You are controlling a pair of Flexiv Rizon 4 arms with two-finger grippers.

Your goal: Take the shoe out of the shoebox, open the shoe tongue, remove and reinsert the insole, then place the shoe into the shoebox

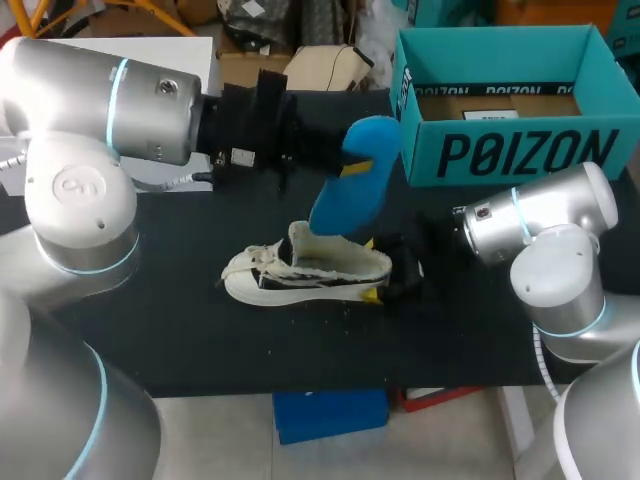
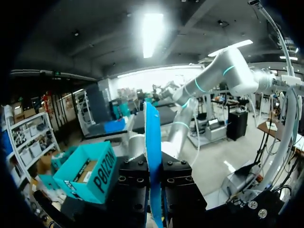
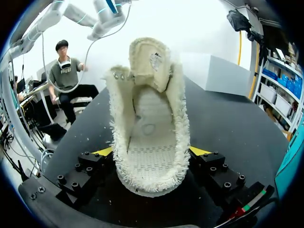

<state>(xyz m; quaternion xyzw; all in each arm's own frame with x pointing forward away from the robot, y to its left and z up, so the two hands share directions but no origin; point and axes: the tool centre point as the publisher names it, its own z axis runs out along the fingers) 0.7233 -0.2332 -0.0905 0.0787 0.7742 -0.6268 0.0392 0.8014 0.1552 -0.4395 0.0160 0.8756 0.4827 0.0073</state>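
While the right end effector (image 1: pixel 388 283) pinches the heel of the white shoe (image 1: pixel 300 272), lying on the table (image 1: pixel 170 330) toe to the robot's left, the left end effector (image 1: pixel 352 168) clamps the blue insole (image 1: pixel 350 195), slanting down at the shoe's opening.

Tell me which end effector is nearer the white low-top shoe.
Right. The right end effector clamps the white low-top shoe at its heel; the left end effector holds the blue foam insole above the shoe.

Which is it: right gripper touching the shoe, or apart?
Touching. In the right wrist view the right gripper presses yellow fingertips against both sides of the shoe.
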